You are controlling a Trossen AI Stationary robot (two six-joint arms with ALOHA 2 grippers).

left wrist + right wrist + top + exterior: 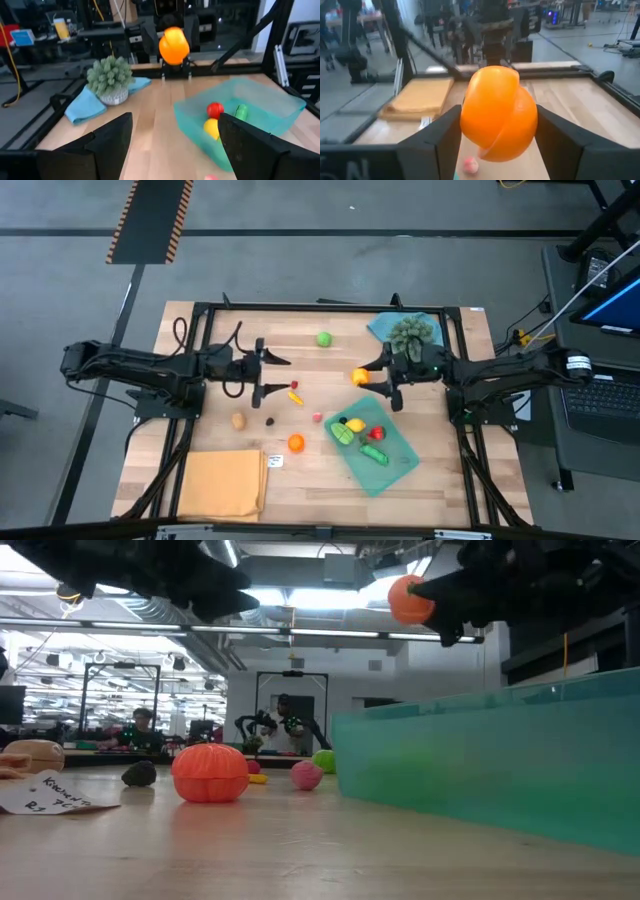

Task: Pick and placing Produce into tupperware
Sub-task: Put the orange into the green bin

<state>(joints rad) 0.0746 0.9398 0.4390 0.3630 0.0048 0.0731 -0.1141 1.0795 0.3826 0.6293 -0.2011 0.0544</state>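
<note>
So the right gripper (372, 377) is clamped on an orange produce piece (360, 376), held up in the air right of center, just above the upper-left corner of the teal tupperware (400, 465). The left gripper (276, 376) sits left of center with its fingers spread, holding nothing.

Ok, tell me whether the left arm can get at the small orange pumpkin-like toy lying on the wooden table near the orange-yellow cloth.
Probably yes. The left gripper is open and empty, and the ribbed orange pumpkin-like toy lies apart from other pieces on bare wood on that arm's side. The right gripper, holding an orange pepper-like piece, is clear of that path.
</note>
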